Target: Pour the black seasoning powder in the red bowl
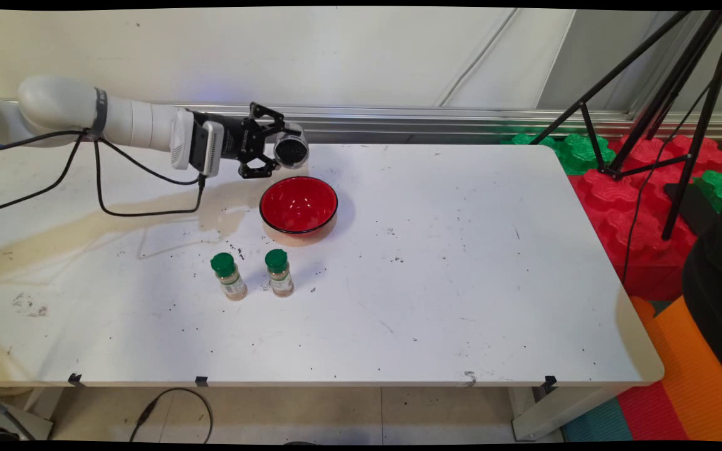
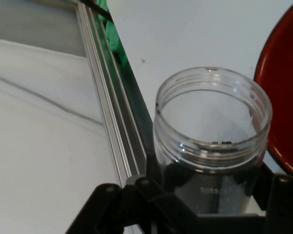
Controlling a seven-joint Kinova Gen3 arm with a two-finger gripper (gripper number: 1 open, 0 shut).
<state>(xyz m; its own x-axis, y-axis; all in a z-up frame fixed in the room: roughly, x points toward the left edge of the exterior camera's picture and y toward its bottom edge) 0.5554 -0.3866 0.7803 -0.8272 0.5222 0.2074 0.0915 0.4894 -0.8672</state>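
The gripper (image 1: pixel 276 150) is clamped on an open clear jar (image 2: pixel 212 126), held on its side above the red bowl (image 1: pixel 298 205) near the tabletop's far edge, with a good amount of dark contents inside.

No lettering can be read, not even on the two spice jars' (image 1: pixel 229 276) labels

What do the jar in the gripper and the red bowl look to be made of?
The jar looks like clear plastic, possibly glass: see-through wall, moulded screw threads at its open mouth. The red bowl looks like glossy plastic or lacquerware, with a shiny red inside, highlights and a dark rim; which one is not certain.
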